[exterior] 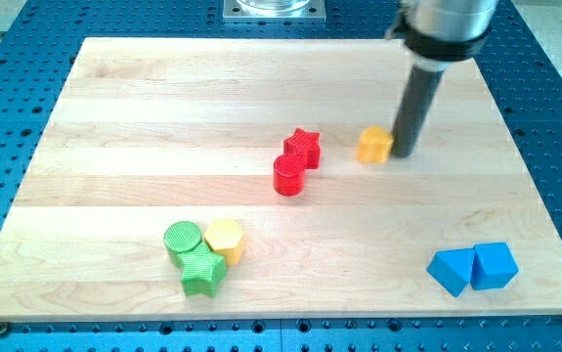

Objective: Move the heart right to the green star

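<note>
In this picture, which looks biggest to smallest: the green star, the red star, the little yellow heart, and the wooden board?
1. wooden board, by far the largest.
2. green star.
3. red star, though it sits farther up the view, so it may only look smaller than the green one.
4. yellow heart, smallest.

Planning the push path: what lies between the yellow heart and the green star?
Camera view: red cylinder and red star lie near the line from yellow heart to green star.

The yellow heart lies upper right of centre, well apart from the green star at lower left.
</note>
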